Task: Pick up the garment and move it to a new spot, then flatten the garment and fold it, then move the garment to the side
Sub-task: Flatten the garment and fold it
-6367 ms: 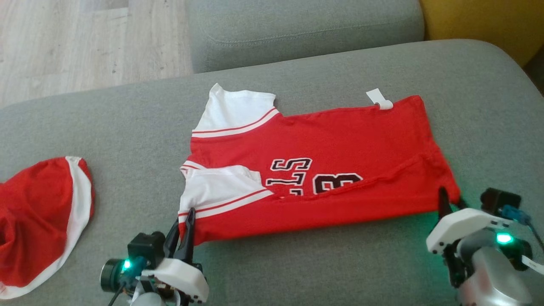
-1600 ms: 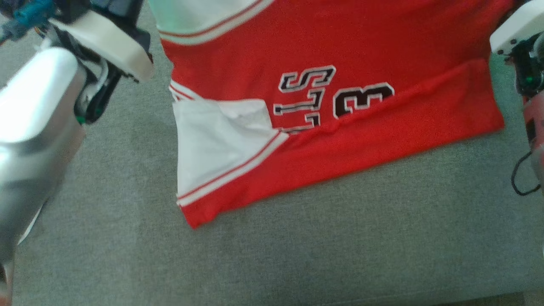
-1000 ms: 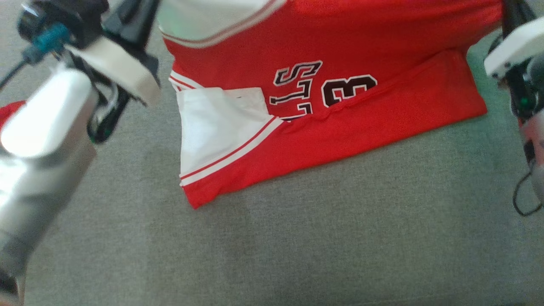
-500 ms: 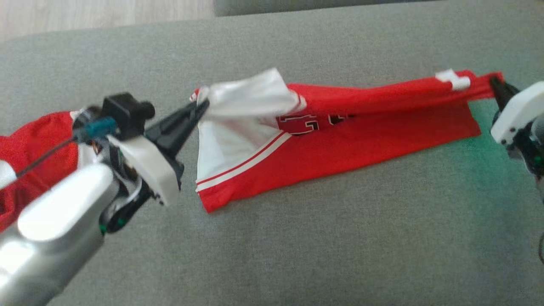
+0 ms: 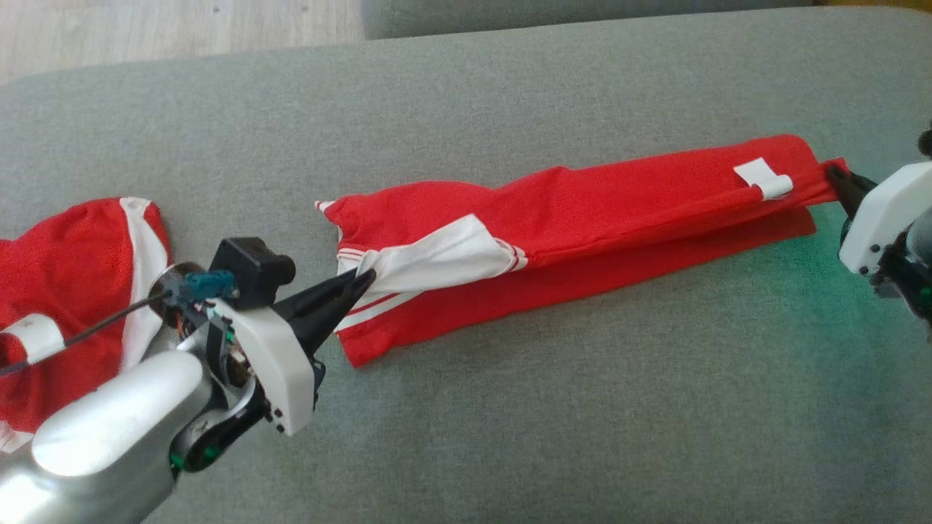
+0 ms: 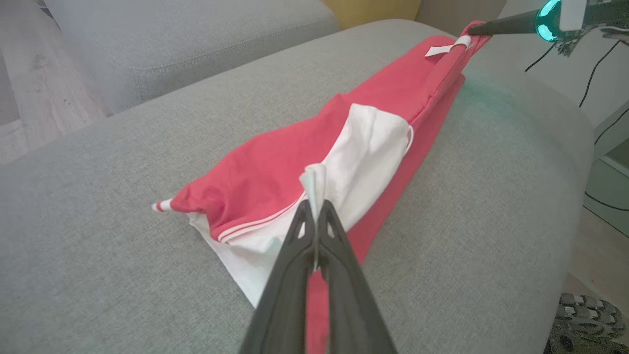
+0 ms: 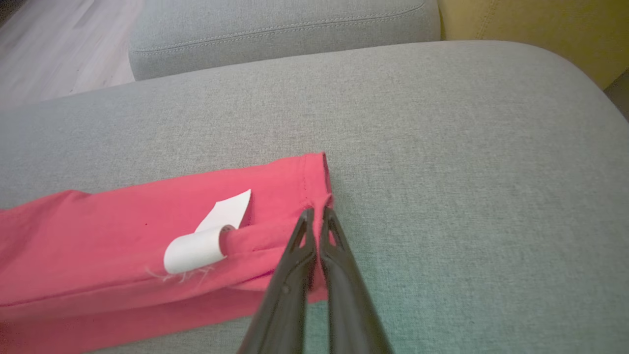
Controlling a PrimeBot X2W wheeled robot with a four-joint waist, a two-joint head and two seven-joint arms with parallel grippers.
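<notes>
Two grippers, both clamped on the same red garment (image 5: 582,211), so you've got it pinched at each end. Your left gripper (image 5: 368,275) has its fingers pressed together on a bunched bit of the white sleeve (image 5: 444,255), over the left-middle of the grey cushion (image 5: 510,407). From the left wrist view you can see the white cloth poking up between the tips. Your right gripper (image 5: 830,171) is closed tight on the red hem corner, out by the cushion's right side, with the white tag (image 5: 761,178) just beside the tips.

The garment lies as a long narrow strip across the cushion's middle. Its upper layer is folded over the lower one, and the lower red layer sits flat on the cushion, sticking out along the near side. The top layer looks pulled fairly taut between the two pinches, though I can't tell if it's lifted clear of the layer below.

Also a second red-and-white garment (image 5: 65,291) sits crumpled at the cushion's left end, well apart from the one you're holding. You can see wooden floor (image 5: 145,29) past the cushion's far left corner.
</notes>
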